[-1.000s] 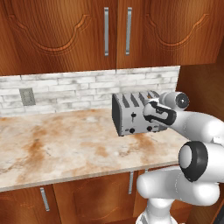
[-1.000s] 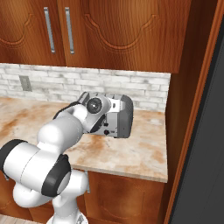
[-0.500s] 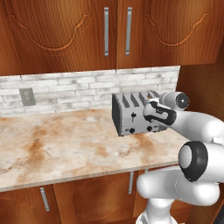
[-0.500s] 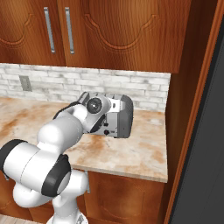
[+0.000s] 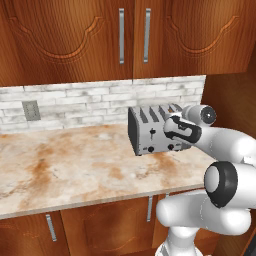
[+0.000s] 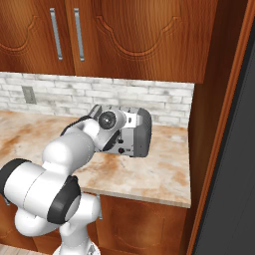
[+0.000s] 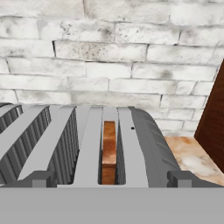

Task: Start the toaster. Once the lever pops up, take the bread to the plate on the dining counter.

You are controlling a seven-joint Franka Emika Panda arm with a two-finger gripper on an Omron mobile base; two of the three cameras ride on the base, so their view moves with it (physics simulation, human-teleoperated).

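Observation:
The silver-grey toaster (image 5: 148, 131) (image 6: 141, 131) stands at the back right of the marbled counter, against the brick wall. The bread (image 7: 109, 151) sits upright and low in its rightmost slot, its brown crust edge showing. My gripper (image 5: 173, 129) (image 7: 109, 179) hovers at the toaster's front right top edge. It is open, one fingertip (image 7: 40, 179) on each side of the bread's slot, with nothing held. My hand covers the right lever; the left lever (image 5: 152, 132) shows on the face. The plate and the dining counter are out of view.
The beige counter (image 5: 75, 170) stretches left of the toaster, with its front edge close to my base. A tall wood panel (image 6: 219, 114) closes off the right side just past the toaster. Upper cabinets (image 5: 130, 35) hang above, and a wall outlet (image 5: 31, 110) is at the left.

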